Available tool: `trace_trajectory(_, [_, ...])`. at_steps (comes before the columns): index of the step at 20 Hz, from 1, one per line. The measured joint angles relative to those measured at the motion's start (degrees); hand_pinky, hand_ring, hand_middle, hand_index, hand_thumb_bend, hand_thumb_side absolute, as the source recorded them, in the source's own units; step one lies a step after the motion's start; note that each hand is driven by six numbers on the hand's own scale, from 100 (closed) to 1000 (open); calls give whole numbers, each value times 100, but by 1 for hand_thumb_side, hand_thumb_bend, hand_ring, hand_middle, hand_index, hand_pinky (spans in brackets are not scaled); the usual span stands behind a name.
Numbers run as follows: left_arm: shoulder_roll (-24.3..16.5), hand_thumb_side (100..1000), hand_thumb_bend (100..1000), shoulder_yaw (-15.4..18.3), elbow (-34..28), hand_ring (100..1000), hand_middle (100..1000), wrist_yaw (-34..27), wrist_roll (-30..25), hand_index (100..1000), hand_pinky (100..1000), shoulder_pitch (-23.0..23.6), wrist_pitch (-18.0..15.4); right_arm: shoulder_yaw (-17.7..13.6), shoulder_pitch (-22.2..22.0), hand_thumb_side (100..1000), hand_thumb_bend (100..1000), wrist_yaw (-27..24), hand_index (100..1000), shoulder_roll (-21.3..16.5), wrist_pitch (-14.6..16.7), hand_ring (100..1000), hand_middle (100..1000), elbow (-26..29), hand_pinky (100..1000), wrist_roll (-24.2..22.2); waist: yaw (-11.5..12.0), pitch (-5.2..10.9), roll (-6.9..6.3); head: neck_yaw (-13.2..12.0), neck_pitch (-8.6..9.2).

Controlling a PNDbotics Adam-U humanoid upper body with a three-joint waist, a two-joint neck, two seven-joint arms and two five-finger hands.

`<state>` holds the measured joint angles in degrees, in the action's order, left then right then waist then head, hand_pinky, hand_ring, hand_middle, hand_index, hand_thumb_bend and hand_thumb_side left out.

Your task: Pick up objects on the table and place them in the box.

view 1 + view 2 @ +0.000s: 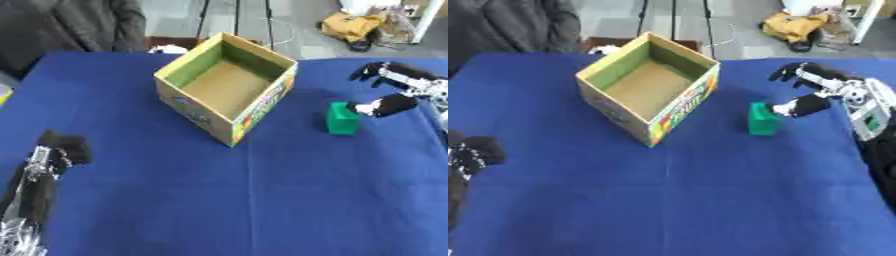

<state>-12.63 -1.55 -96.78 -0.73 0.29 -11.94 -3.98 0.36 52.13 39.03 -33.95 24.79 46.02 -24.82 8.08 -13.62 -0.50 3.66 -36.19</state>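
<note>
Reaching for the green block (343,119), the right hand (820,90) spreads its fingers wide beside it; closing round it comes next, then the box (226,85).

The counter (262,200) is covered in a deep blue cloth, matt and smooth, with a faint fold line running down its middle. The cardboard box (229,85) has plain brown, matt board on its inner floor, green on the inside walls, and a printed, slightly shiny paper skin in bright colours outside. The green block (342,119) looks like smooth, matt plastic or foam; which one cannot be told. The right hand (815,97) shows black matt casing with pale silver metal parts.
</note>
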Motion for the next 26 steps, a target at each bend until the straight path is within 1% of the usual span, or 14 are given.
trace_trajectory(2, [0,1000,406,0,0,613,565,0,0,692,669,7,0,39,-81,448,342,-144,877,-20,63,870,860,117,770,-62,-41,24,1,-2,0])
trace_trajectory(3, [0,1000,406,0,0,613,565,0,0,691,669,10,0,77,-127,411,412,-197,879,-51,93,873,860,181,771,-111,-62,26,1,-4,0])
trace_trajectory(4, [0,999,406,0,0,613,565,0,0,692,669,12,0,115,-168,462,353,-230,880,-73,119,875,863,238,772,-173,-76,26,1,-5,0])
trace_trajectory(9, [0,999,406,1,0,612,565,-6,0,691,669,25,0,297,-316,467,361,-235,881,-93,199,880,864,436,774,-504,-104,50,-7,-7,0])
trace_trajectory(12, [0,999,406,1,0,612,565,-11,0,691,669,28,0,385,-330,466,361,-193,881,-77,246,880,861,491,774,-641,-105,52,-15,-7,-1])
trace_trajectory(19, [1,1000,406,1,0,611,565,-11,-3,691,669,29,2,489,-302,460,352,24,879,156,330,870,852,486,771,-762,-55,53,-25,3,-3])
trace_trajectory(23, [1,1000,405,1,0,611,565,-11,-9,691,669,29,8,506,-273,444,329,160,874,252,365,850,837,440,763,-772,-24,53,-41,11,-5])
trace_trajectory(25, [1,1000,405,1,0,611,565,-12,-10,691,670,29,8,521,-273,410,303,215,867,266,374,833,822,412,755,-764,-24,52,-40,21,-6])
trace_trajectory(26, [1,1000,405,1,0,611,565,-12,-10,691,670,29,9,530,-273,343,254,239,857,266,378,808,804,408,744,-759,-25,52,-40,23,-7])
